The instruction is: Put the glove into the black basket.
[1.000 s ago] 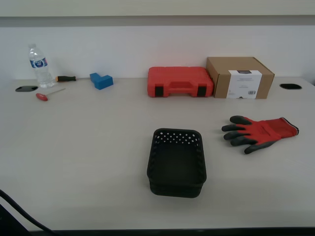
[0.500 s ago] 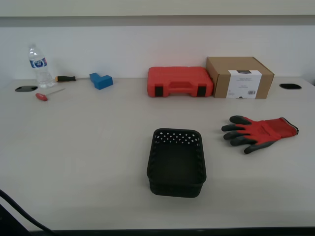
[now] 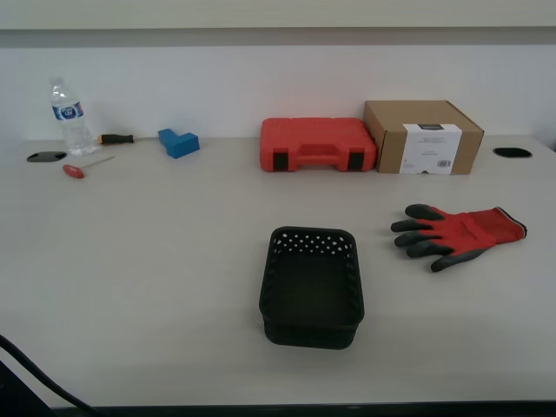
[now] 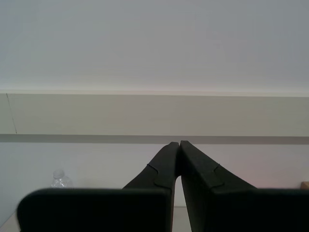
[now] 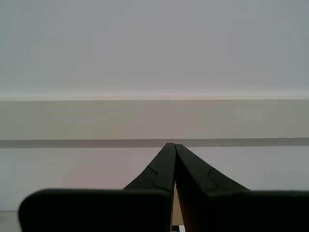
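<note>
glove (image 3: pixel 460 234) lying at 2 o'clock of black basket (image 3: pixel 311 285), long axis crosswise; first gripper (image 5: pixel 170 145) and second gripper (image 4: pixel 179 143) both pinched together, gripping nothing, pointing at wall

My second end effector (image 4: pixel 179 145) points at the wall, jaws closed, bottle cap (image 4: pixel 59 175) below.

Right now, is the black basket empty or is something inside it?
Empty. The exterior view shows only the bare dark floor of the black basket; the glove lies apart on the table.
</note>
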`<state>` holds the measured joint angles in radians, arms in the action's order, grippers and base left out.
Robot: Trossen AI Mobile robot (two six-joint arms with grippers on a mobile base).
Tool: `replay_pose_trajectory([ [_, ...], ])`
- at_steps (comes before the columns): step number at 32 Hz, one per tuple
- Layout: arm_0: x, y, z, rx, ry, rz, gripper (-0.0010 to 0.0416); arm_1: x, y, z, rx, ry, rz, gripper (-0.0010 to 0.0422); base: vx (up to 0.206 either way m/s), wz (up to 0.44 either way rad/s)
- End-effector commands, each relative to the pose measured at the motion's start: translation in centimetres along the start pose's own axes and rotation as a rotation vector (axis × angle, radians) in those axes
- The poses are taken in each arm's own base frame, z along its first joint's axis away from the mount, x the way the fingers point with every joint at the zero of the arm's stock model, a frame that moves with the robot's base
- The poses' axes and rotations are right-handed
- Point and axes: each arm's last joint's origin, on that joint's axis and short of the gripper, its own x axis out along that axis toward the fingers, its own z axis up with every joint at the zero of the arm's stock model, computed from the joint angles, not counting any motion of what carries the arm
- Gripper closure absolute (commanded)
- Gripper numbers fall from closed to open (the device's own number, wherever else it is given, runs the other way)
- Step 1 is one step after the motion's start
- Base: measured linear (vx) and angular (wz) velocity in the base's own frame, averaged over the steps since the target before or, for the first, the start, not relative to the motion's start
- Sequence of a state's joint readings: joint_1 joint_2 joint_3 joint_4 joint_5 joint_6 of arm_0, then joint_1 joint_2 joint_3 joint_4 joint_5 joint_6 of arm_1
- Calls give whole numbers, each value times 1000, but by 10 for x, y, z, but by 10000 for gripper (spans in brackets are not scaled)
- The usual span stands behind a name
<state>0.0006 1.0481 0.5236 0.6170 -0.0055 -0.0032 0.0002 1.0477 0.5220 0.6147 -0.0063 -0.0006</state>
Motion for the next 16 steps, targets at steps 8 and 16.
replay_pose_trajectory([
  [8, 0, 0, -3, 37, 29, 1, 405, 0, 0, 1, 1, -3, 1, 412, 0, 0],
  [16, -6, 0, -34, 59, 364, -7, 405, 0, 0, 1, 1, -2, 0, 412, 0, 0],
])
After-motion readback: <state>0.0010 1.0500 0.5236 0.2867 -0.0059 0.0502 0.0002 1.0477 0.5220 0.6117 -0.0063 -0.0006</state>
